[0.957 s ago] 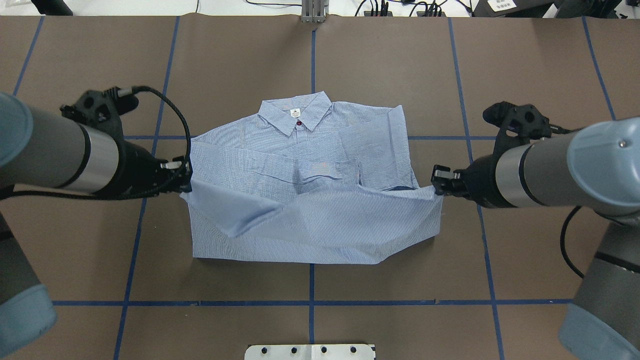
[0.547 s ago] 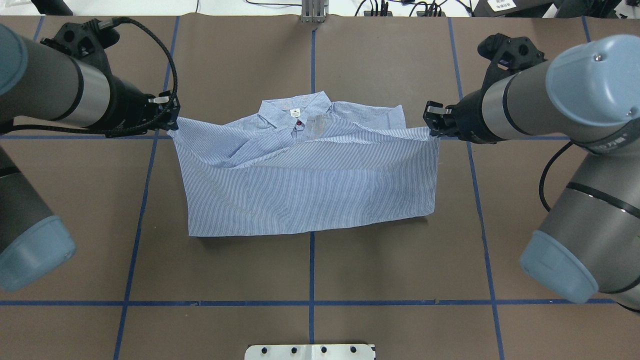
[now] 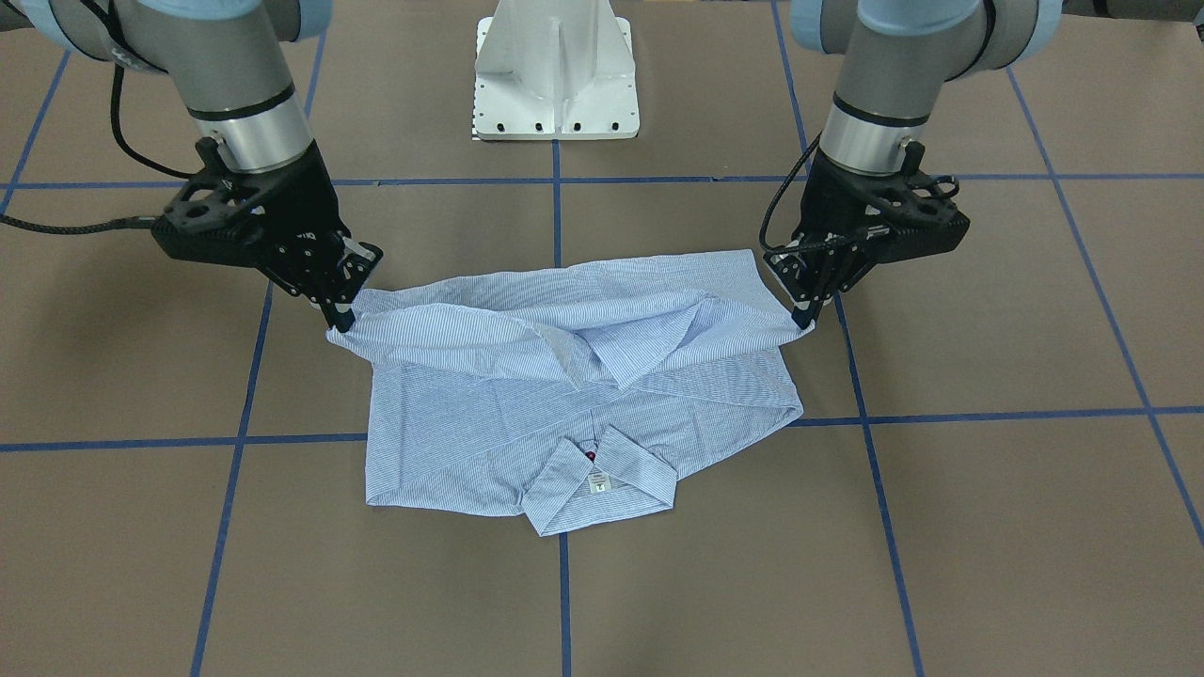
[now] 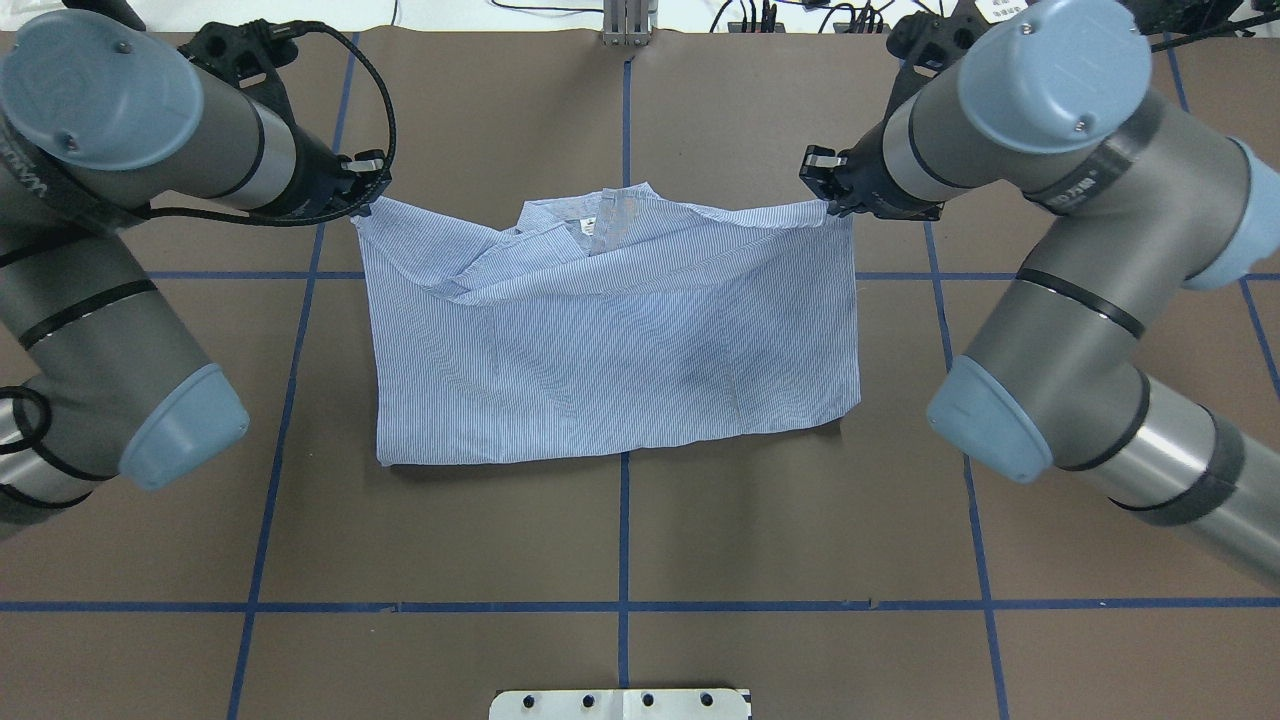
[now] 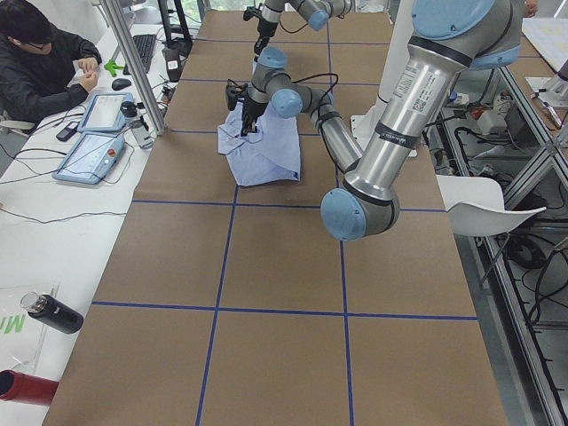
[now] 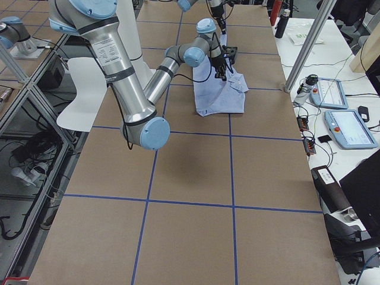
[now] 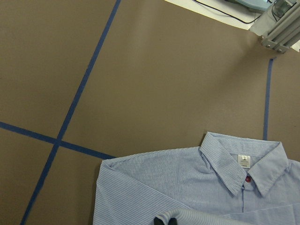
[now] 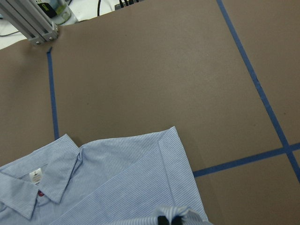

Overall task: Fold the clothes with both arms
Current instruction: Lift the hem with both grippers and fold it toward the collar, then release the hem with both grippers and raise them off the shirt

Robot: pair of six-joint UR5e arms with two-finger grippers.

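The light blue striped shirt (image 4: 610, 340) lies on the brown table, its hem lifted and drawn over the body toward the collar (image 3: 602, 480). My left gripper (image 4: 365, 200) is shut on the hem's left corner, and in the front-facing view this left gripper (image 3: 804, 320) stands at the right. My right gripper (image 4: 828, 200) is shut on the hem's other corner, and the right gripper (image 3: 340, 320) shows left there. Both corners hang well above the table. The left wrist view shows the collar (image 7: 241, 164) with its label beyond the pinched cloth. The right wrist view shows the shirt's shoulder (image 8: 140, 159).
Blue tape lines (image 4: 624, 540) cross the brown table cover. The white pedestal base (image 3: 555, 75) stands at the robot's side. An aluminium post (image 4: 625, 20) rises at the far edge. A person (image 5: 35, 62) sits at a side desk with pendants (image 6: 350, 127).
Both grippers have carried the hem away from the robot, from mid-shirt up to the collar line. The folded layer now covers most of the shirt's front.
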